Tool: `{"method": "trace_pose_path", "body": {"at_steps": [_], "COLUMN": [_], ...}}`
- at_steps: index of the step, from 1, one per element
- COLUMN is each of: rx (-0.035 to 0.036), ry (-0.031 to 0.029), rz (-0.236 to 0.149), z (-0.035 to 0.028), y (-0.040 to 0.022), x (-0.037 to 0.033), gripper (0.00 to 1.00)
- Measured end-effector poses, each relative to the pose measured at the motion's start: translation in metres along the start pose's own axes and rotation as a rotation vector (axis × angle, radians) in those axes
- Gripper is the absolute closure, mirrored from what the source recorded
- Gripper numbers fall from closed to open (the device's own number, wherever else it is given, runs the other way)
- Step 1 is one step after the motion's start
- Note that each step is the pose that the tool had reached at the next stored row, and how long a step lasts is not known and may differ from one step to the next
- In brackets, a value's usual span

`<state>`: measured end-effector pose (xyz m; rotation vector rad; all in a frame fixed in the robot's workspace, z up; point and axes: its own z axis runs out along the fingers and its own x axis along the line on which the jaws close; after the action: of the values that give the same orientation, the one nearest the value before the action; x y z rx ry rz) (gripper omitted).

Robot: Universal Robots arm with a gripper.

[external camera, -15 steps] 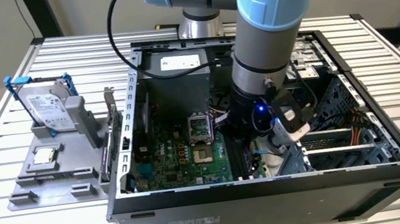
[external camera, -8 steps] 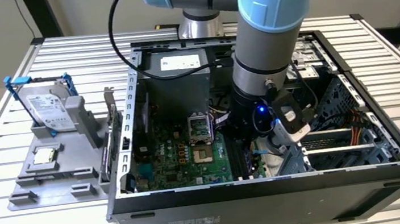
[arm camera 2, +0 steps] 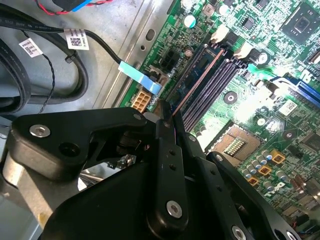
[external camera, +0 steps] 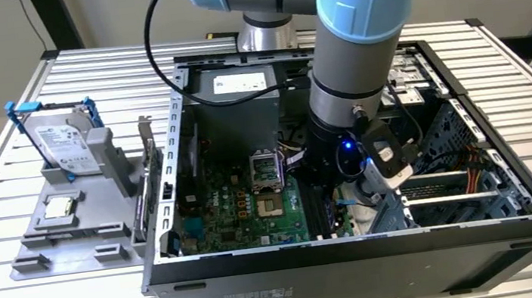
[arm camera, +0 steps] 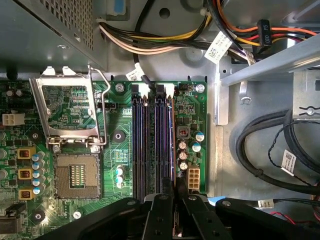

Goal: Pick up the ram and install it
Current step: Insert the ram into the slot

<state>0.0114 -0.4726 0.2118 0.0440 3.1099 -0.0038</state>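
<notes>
Ram (arm camera 2: 197, 79) is held edge-on in the gripper (arm camera 2: 167, 122), fingers clamped together on it, sitting in or right over the outermost of the memory slots (arm camera: 152, 145) on the motherboard (arm camera: 120, 165). In the second wrist view it reads as a thin dark stick with a reddish edge running from the fingertips toward the white latches (arm camera 2: 220, 35). In the first wrist view only its top edge shows, as a thin line (arm camera: 173, 145) above the fingers.

Risks, as judgement: can't tell if it's fully seated or just resting on the slot. If the stick is tilted or its notch is off, pressing down could jam it or stress the slot. Latches may not snap shut if one end rides high. Capacitors (arm camera: 183, 150) and a small white connector (arm camera: 193, 176) sit just beside the slot, so a sideways slip of the fingers could hit them. Black cables (arm camera: 260, 150) lie near the arm's path inside the case (external camera: 360, 248).

Counts: one ram stick, one gripper, four memory slots as best I can count, one empty CPU socket (arm camera: 77, 175) with its open bracket. On the grey tray (external camera: 63, 235) outside the case there is one hard drive (external camera: 64, 143).
</notes>
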Motion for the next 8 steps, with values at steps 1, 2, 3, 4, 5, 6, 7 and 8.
{"method": "trace_pose_path", "body": {"at_steps": [1,2,3,4,5,6,7,8], "rx": [0.0,0.0,0.0006,0.0012,0.0013,0.0012,0.0011,0.0011], "ry": [0.0,0.0001,0.0001,0.0001,0.0,0.0,0.0,0.0], "rz": [0.0,0.0,0.0,0.0,0.0,0.0,0.0,0.0], "z": [-0.0001,-0.0003,-0.0008,-0.0016,-0.0019,-0.002,-0.0019,-0.002], "y": [0.0,0.0,0.0,-0.0001,0.0,0.0,0.0,0.0], "x": [0.0,0.0,0.0,0.0,0.0,0.0,0.0,0.0], "gripper": [1.0,1.0,1.0,1.0,1.0,1.0,1.0,1.0]}}
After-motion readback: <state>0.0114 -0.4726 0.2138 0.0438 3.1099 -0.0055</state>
